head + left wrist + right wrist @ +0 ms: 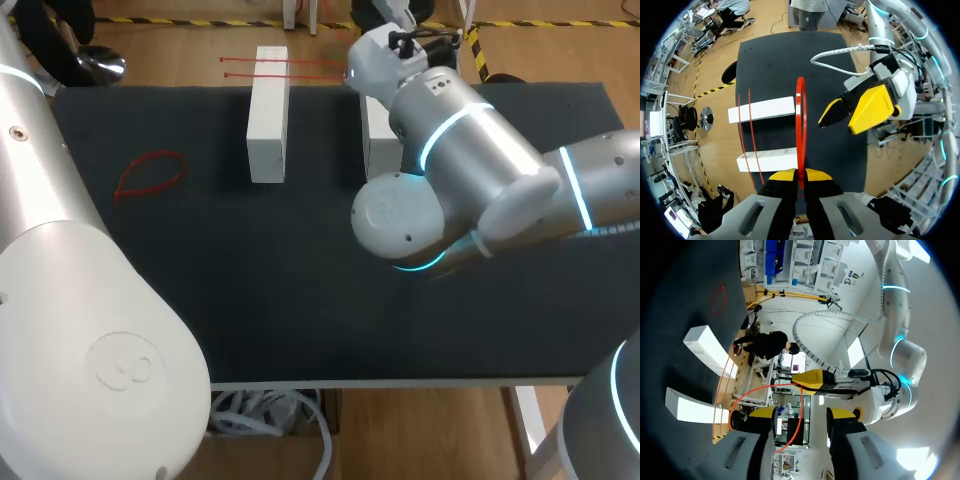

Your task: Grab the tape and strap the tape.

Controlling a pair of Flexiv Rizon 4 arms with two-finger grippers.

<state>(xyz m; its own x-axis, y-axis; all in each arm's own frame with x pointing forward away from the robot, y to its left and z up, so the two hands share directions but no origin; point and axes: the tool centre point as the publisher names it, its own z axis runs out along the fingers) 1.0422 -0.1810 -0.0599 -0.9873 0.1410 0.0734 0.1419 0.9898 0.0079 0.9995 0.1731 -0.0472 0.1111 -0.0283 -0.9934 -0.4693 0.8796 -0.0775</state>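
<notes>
Now my left hand (800,175) pinches the red tape (800,115); my right hand (802,415) is partly open and should slowly grab it too.

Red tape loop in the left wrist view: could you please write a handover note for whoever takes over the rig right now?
Left pincer: shut on the red tape loop, held up above the table.
Right pincer: open, close beside that loop, not gripping it.
Things: two white blocks lie side by side on the black mat, with two red strips across them. A second red loop lies loose on the mat.
Done: tape grabbed.
Also done: the strapping; the held loop is not around the blocks.
</notes>
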